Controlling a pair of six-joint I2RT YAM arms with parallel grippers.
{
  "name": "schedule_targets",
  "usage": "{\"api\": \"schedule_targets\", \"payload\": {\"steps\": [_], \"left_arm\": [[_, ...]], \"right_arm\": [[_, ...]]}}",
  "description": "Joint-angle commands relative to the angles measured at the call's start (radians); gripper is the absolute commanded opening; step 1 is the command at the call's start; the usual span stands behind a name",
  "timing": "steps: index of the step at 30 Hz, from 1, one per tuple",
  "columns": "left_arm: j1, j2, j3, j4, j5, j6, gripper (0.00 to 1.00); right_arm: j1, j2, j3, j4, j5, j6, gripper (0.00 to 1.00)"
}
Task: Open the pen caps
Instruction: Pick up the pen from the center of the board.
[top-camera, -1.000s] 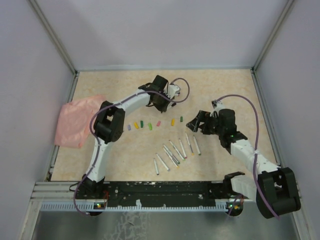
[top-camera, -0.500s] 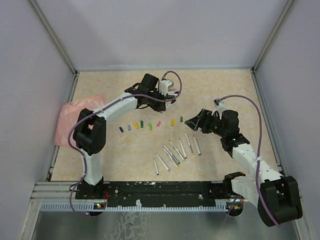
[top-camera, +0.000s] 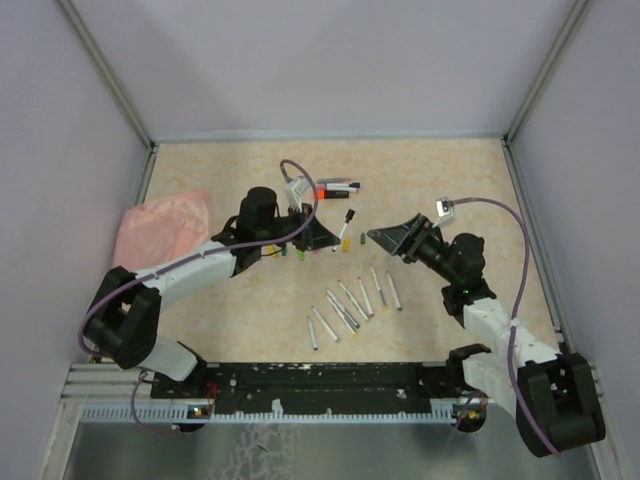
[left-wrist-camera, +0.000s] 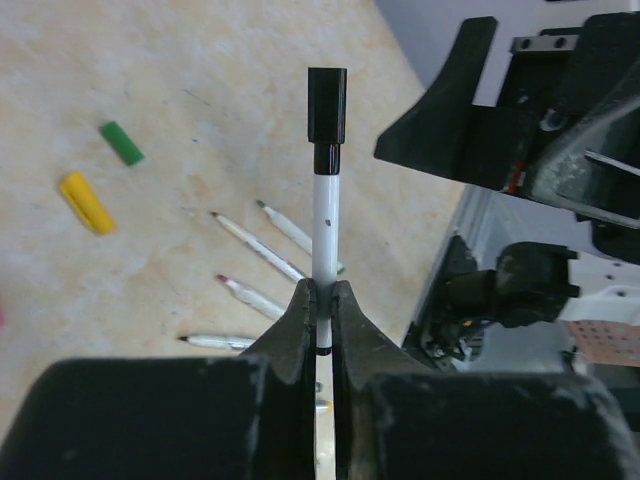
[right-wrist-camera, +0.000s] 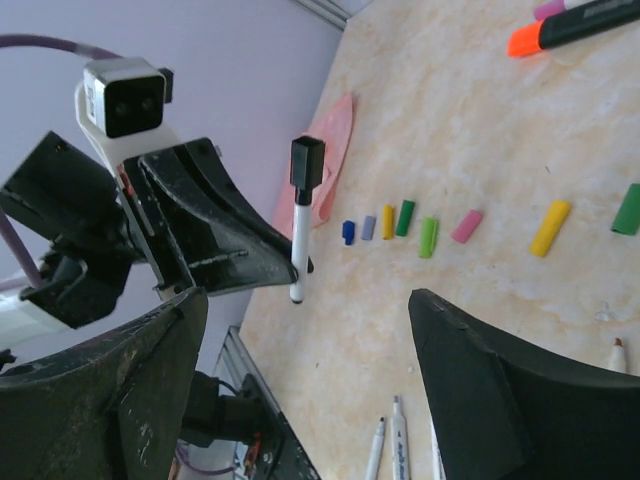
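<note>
Slim white pen (left-wrist-camera: 325, 215), black cap (left-wrist-camera: 327, 104) still on, pinched at its barrel by the left gripper (left-wrist-camera: 322, 300) above the table's (top-camera: 450, 170) middle; right gripper (top-camera: 393, 237) gapes wide, facing it, apparently not touching. Only the right wrist view shows the full row of loose coloured caps (right-wrist-camera: 428, 237).

Pen (left-wrist-camera: 325, 220) glossy plastic; table (left-wrist-camera: 150, 60) matt, speckled; cloth (top-camera: 160, 225) soft.

caps row (right-wrist-camera: 428, 237) and loose pens (top-camera: 347, 312) (mid-table) obstruct, far corners (top-camera: 470, 160) free
</note>
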Motion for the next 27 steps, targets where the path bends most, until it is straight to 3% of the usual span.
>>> {"api": "schedule_targets", "payload": {"steps": [1, 8, 16, 27], "left_arm": [[-0.041, -0.066, -0.099, 0.306, 0.012, -0.251, 0.0], [-0.122, -0.041, -0.102, 0.374, -0.011, -0.308, 0.0], [-0.148, 0.003, -0.077, 0.416, 0.007, -0.345, 0.0], [-0.152, 0.036, -0.046, 0.414, 0.008, -0.359, 0.0]], "right_arm": [[0.017, -0.029, -0.012, 0.177, 0.006, 0.079, 0.81], [0.108, -0.028, -0.004, 0.141, 0.089, 0.048, 0.75], [0.117, -0.027, 0.021, 0.116, 0.116, 0.041, 0.61], [0.15, 0.029, 0.042, 0.173, 0.079, 0.074, 0.28]]}}
